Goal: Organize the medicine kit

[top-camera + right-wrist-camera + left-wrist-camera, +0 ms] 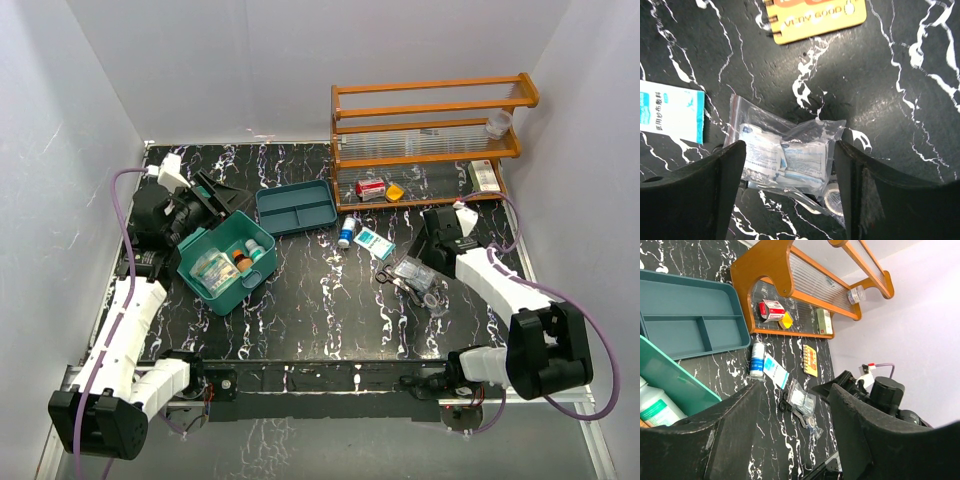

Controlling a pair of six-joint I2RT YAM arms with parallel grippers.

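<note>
Left of centre on tabletop (330,300), medicine kit (240,287) sits open, part filled; left gripper (795,392) hangs released beside it. Right gripper (789,145) is spread, empty, straddling zip bag (785,160): drop straight, pinch thick middle, not loose film.

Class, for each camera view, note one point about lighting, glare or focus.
Top external: evenly lit, table sharp throughout. Left wrist: the left gripper looms dark and soft-edged, while the shelf rack beyond is crisp. Right wrist: glare whitens the plastic bag along its creases.
</note>
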